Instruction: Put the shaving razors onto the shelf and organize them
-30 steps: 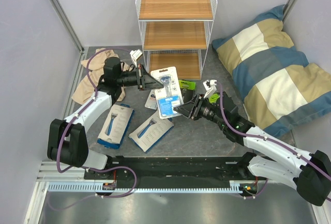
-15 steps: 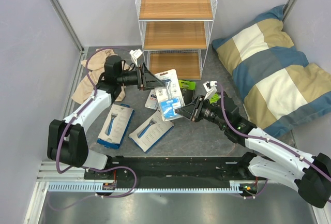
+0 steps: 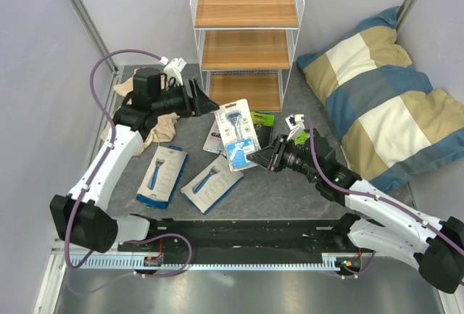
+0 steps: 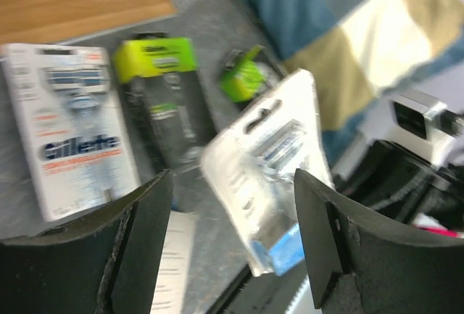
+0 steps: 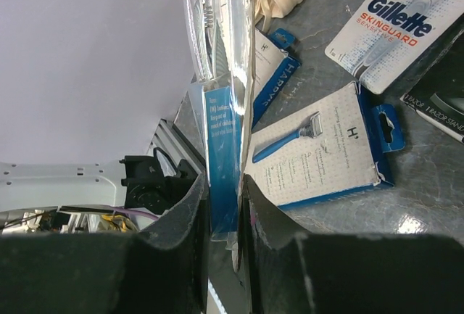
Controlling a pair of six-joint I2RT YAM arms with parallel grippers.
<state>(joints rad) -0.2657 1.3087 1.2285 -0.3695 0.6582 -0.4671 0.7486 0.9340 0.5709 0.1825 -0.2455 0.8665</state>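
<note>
The right tool [image 3: 262, 157] is clamped tight on the blue bottom edge of a white-and-blue blister card [image 3: 237, 133], holding it upright above the middle of the counter [image 3: 275, 189]. The left tool [image 3: 204, 101] hangs close by the card's top corner, its fingers spread wide with nothing between them. A second blister card [image 4: 72, 133], marked Gillette, lies flat on the counter under the raised one. A black-and-green box [image 4: 165, 104] lies just beside it, and another green-topped pack [image 4: 246, 75] sits a little further off, too blurred to read. Nearer the arms' bases, two white packs showing blue razors lie side by side, one [image 3: 161, 175] to the left, the other [image 3: 212, 182] to its right. The shelf [image 3: 246, 38] stands at the far edge, behind all the packs. A striped pillow [image 3: 377, 96] rests to its right and a beige cloth [image 3: 119, 122] lies crumpled to its left.
</note>
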